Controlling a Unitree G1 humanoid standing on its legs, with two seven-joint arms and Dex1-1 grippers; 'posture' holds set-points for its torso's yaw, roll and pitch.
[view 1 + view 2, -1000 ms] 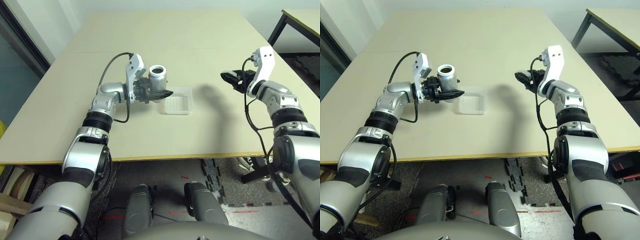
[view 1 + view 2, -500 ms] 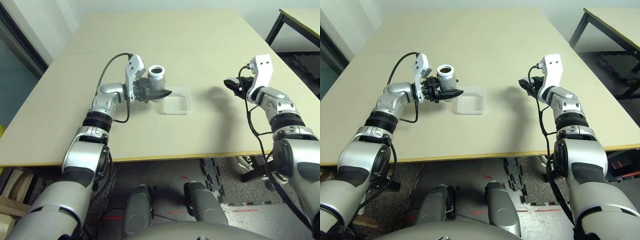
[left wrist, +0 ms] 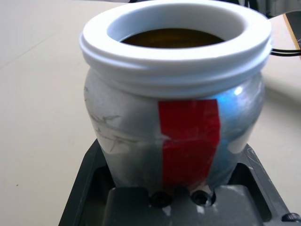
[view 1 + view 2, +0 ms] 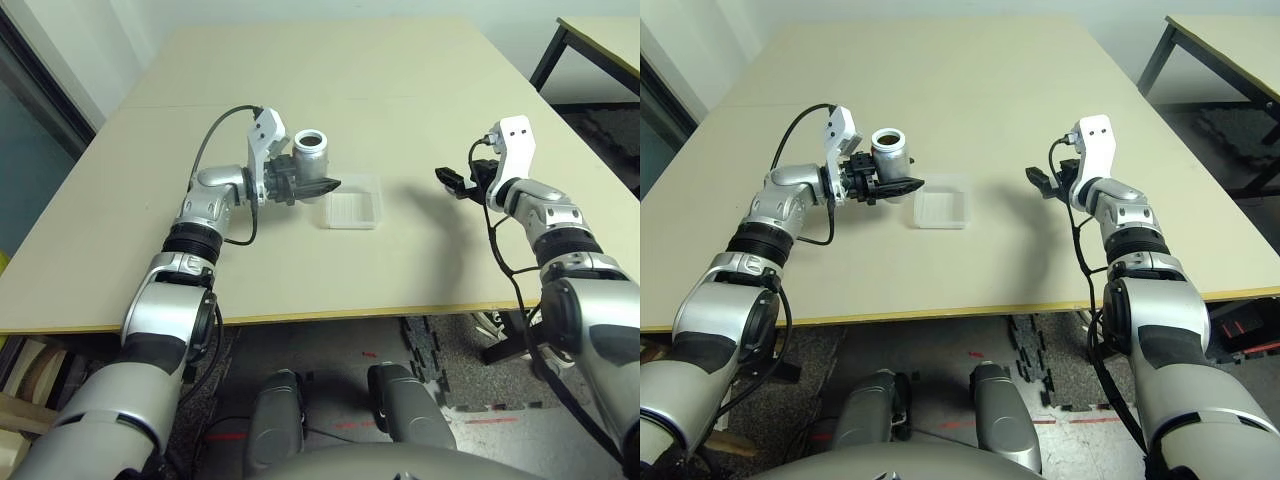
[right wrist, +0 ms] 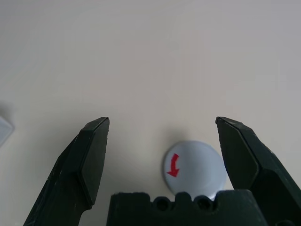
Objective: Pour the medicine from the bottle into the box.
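Table: wide pale beige rectangular tabletop (image 4: pixel 330 80), carrying everything below.
Left gripper: black two-fingered gripper (image 4: pixel 318 184) on the silver left arm, pinching the bottle just beside the box's left edge, above the tabletop.
Right gripper: black two-fingered gripper (image 5: pixel 162 141) on the right arm, well to the right of the box, fingers (image 5: pixel 89 155) spread wide with nothing between them, low over the cap.
Box: small shallow square container of clear whitish plastic (image 4: pixel 353 207), resting on the table near its middle.
Bottle: small silver-grey cylindrical bottle (image 3: pixel 171 136) with a red stripe and white round mouth, upright, uncapped, something brown inside; left of the box.
Cap: small flat grey round cap (image 5: pixel 195 168) with a red arrow, lying on the table well right of the box.
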